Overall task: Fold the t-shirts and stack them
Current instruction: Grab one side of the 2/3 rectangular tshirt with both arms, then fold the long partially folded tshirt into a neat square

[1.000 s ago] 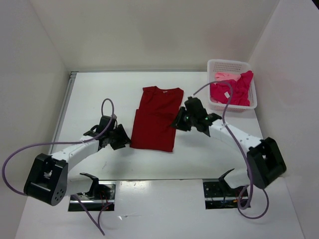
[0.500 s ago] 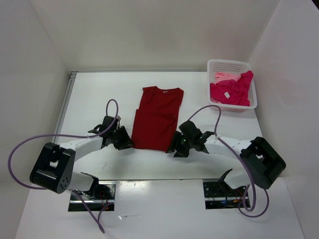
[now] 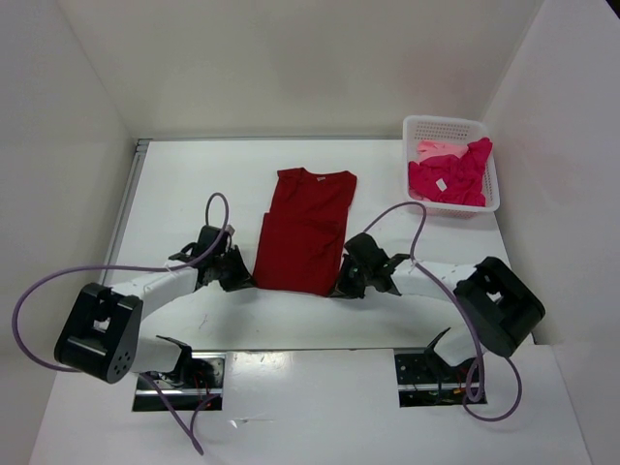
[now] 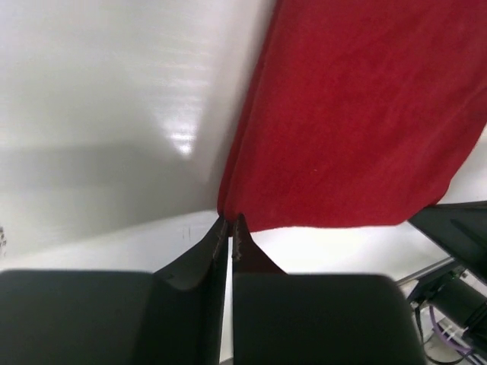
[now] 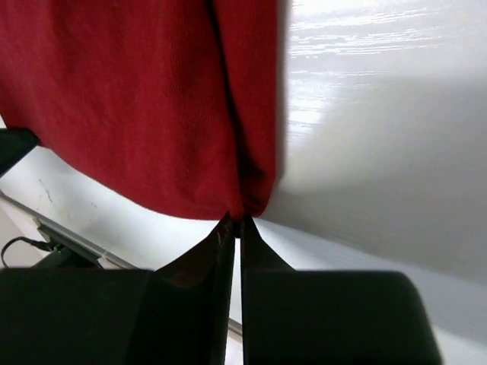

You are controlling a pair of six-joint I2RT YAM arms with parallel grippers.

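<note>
Jaws of the left gripper (image 4: 230, 225) stand pressed together, tips meeting at the near left hem corner of the dark red t-shirt (image 3: 305, 228). They seem to nip the cloth edge, though the wrist view shows too little of the tips to be sure how much fabric lies between them. Jaws of the right gripper (image 5: 234, 221) are likewise closed, pinching the near right hem corner, where the cloth puckers into a dark crease running up from the tips.

Seen from above, the dark red t-shirt lies flat in the middle of the white table (image 3: 194, 184), collar toward the far wall and hem toward the arms, its outline a long narrow panel. Both arms reach in low from either side, their grippers at the two near corners. Along the shirt's left edge the left wrist view shows two layers of cloth.

At the far right corner of the table stands a white perforated basket (image 3: 444, 124), well apart from the red shirt. Inside it lie a crumpled magenta-pink t-shirt (image 3: 463, 172) bearing a small white tag (image 3: 440, 184) and a pale pink t-shirt (image 3: 438, 149) at the far end.
</note>
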